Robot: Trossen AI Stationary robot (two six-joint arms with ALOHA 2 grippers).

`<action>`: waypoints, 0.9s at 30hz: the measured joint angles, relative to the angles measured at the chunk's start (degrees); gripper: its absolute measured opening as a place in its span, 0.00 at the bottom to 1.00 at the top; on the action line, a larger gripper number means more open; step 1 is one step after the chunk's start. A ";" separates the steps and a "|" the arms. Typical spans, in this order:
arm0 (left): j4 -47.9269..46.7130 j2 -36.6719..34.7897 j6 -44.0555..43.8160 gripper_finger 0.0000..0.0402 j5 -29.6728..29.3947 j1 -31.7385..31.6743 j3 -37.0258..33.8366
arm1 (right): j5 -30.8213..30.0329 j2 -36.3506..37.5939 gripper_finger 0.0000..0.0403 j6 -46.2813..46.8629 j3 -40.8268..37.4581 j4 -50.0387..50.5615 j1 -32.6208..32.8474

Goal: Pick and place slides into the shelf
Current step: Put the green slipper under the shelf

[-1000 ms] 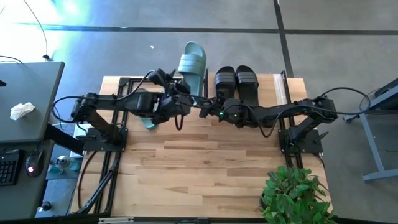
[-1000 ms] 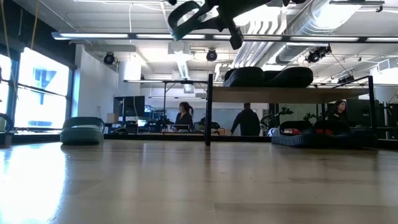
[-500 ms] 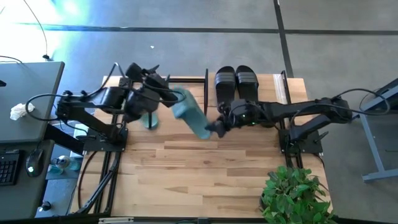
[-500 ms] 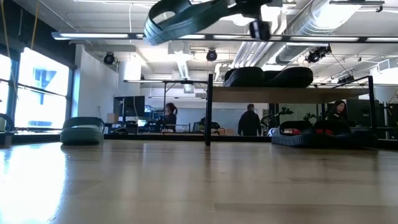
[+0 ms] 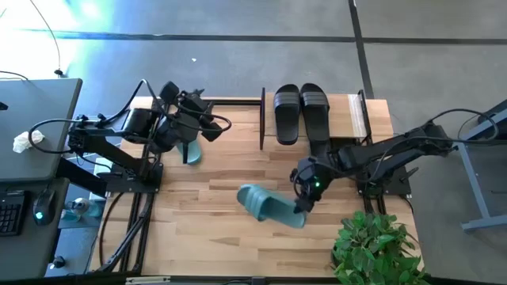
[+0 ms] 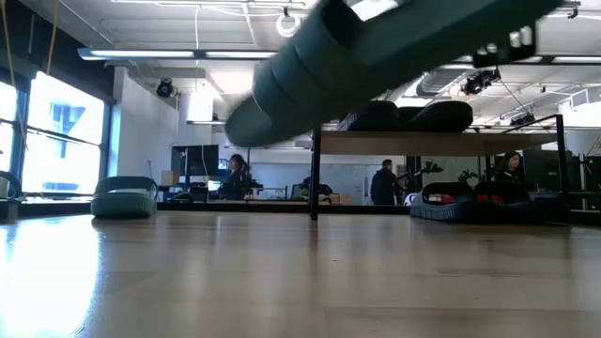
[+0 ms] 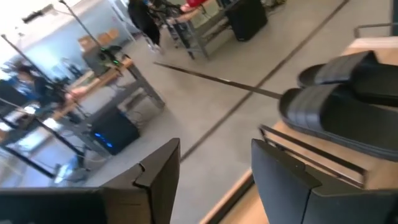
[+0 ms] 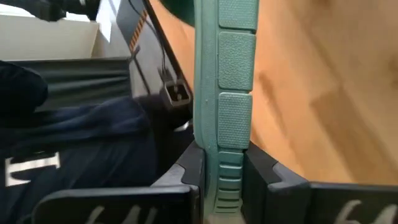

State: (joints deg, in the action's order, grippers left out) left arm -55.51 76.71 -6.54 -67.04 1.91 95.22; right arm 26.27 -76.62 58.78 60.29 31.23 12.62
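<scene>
High view: wooden table (image 5: 238, 237) with two dark arms, a shelf (image 5: 352, 115) at its far edge, and a green plant (image 5: 376, 249) at the near right corner. Right gripper (image 5: 302, 206) over the middle-right of the table, fingers clamped on the edge of one sage-green slide (image 5: 271, 206); right wrist view confirms both fingers (image 8: 189, 168) pressed against the ribbed green sole (image 8: 235, 93). In the low view this slide (image 6: 376, 66) hangs tilted above the tabletop, clear of the wood. Left gripper (image 5: 214, 127) raised near the far left of the table, holding nothing; left wrist view shows its two fingers (image 7: 155, 180) standing apart with bare floor between them. Second sage-green slide (image 5: 190, 150) rests on the table under the left arm, partly covered by it; low view shows it lying flat at the far left (image 6: 123, 198). One black pair (image 5: 301, 115) lies side by side on the shelf's top board, also seen in the left wrist view (image 7: 339, 115). Low view: further slides (image 6: 474, 202) sit on the table below the shelf board, their count unclear. People (image 6: 385, 183) in the room behind. A grey desk (image 5: 36, 127) stands left of the table.
</scene>
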 joint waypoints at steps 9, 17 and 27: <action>-7.39 0.02 -7.82 0.41 2.64 0.00 -0.02 | -5.79 3.03 0.09 20.03 -16.53 -25.94 6.92; -9.22 0.02 -9.37 0.41 4.07 -0.02 -0.02 | -31.55 11.05 0.09 43.87 -31.90 -35.85 16.96; -10.92 0.02 -13.58 0.41 9.85 -0.02 -0.51 | -59.40 11.78 0.09 54.59 -37.95 -42.14 24.07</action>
State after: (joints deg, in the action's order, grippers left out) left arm -66.43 76.73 -20.12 -57.19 1.89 94.71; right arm -33.13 -64.84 113.37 22.33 -10.91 36.69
